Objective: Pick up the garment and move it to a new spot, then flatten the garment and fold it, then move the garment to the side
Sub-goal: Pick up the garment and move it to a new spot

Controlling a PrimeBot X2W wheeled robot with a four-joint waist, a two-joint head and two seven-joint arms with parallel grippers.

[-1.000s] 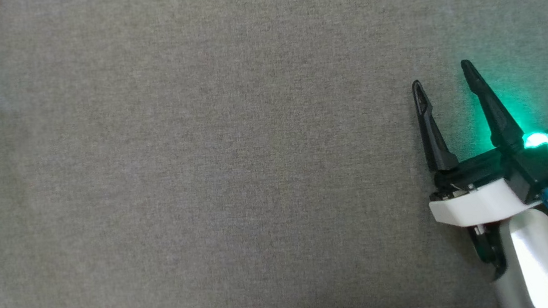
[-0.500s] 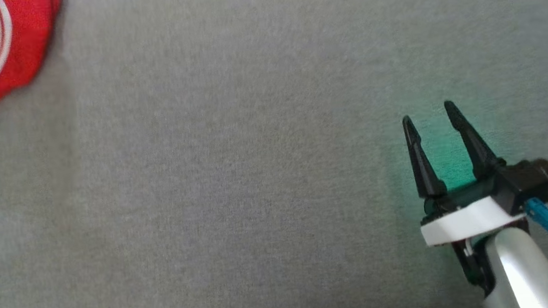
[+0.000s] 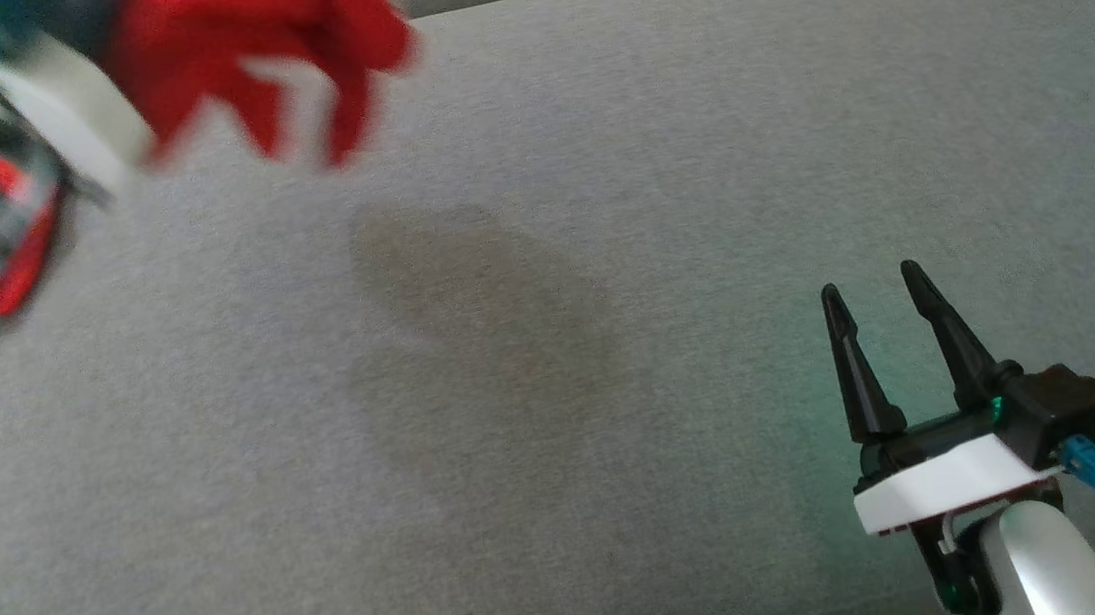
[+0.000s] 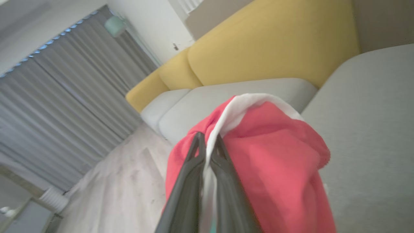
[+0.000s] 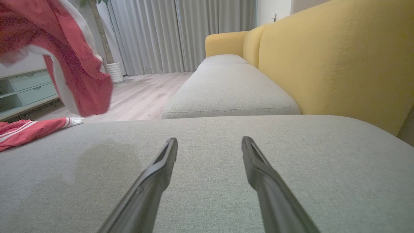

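Garment [image 4: 275, 155] hangs pinched between left fingers [image 4: 192, 171], well apart from wide-spread, empty right fingers [image 5: 157, 174].

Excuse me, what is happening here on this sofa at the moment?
The robot's left gripper is shut on a red fabric garment with white trim, holding it in the air above the grey fabric sofa cushion. The right gripper is open and empty, low over that cushion. Red cloth with white stripes lies at the cushion's edge; I cannot tell whether it is the same garment.
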